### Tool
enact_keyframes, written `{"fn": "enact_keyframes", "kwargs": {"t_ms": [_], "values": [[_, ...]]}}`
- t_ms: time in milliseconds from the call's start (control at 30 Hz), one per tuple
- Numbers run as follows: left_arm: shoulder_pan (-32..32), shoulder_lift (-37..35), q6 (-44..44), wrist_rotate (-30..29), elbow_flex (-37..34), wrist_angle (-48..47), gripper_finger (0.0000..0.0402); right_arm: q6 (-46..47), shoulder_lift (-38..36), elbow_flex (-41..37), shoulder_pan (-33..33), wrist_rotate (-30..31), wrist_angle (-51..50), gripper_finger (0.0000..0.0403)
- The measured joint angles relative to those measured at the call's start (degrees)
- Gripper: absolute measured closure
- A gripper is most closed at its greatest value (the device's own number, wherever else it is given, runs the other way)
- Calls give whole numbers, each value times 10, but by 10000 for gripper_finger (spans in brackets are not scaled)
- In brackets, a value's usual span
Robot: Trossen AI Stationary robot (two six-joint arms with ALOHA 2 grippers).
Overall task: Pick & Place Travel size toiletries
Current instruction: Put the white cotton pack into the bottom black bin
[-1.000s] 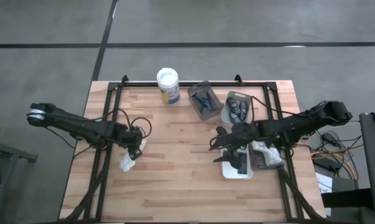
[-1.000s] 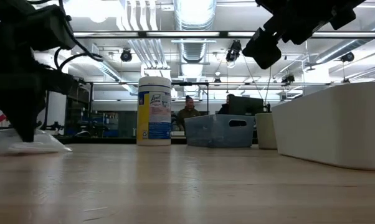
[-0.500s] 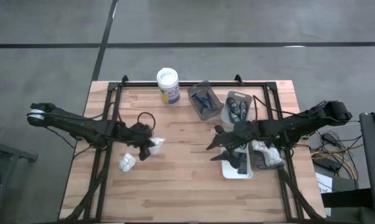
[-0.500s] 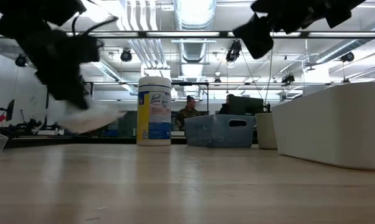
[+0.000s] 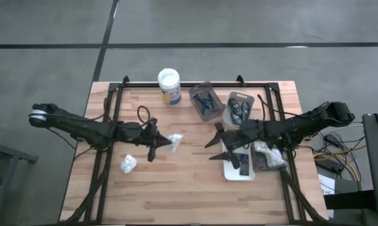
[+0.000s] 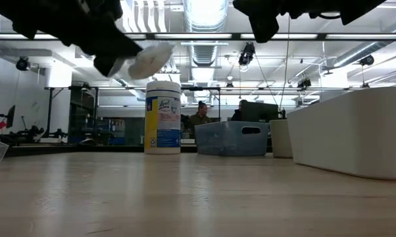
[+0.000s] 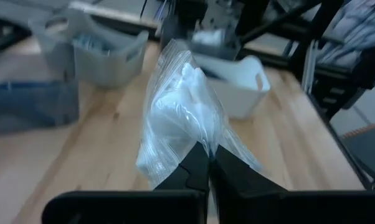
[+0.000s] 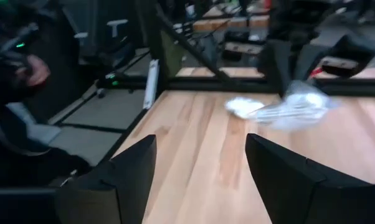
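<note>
The left claw (image 5: 166,144), clenched on a white lumpy packet (image 5: 174,140), has carried it from the counter's (image 5: 176,188) left side toward the middle. A second packet (image 5: 127,164) stays behind. The right claw (image 5: 215,143) hangs released, seemingly beside the white tray (image 5: 230,171).

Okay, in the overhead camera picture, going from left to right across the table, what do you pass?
White packet lying on the wood → left gripper shut on a second white packet → white-lidded tub → tray of blue razors → right gripper, open → tray of dark bottles.
</note>
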Motion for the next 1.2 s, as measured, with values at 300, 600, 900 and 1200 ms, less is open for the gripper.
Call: {"fn": "enact_keyframes", "kwargs": {"t_ms": [300, 600, 900, 1200], "values": [[-1, 78, 43, 6, -1, 139, 396, 0, 0, 0, 0, 105, 14, 141], [-1, 169, 99, 6, 34, 231, 396, 66, 0, 0, 0, 194, 13, 135], [-1, 253, 177, 5, 122, 226, 394, 101, 0, 0, 0, 225, 12, 163], [-1, 280, 268, -39, 175, 208, 394, 122, 0, 0, 0, 224, -3, 184]]}}
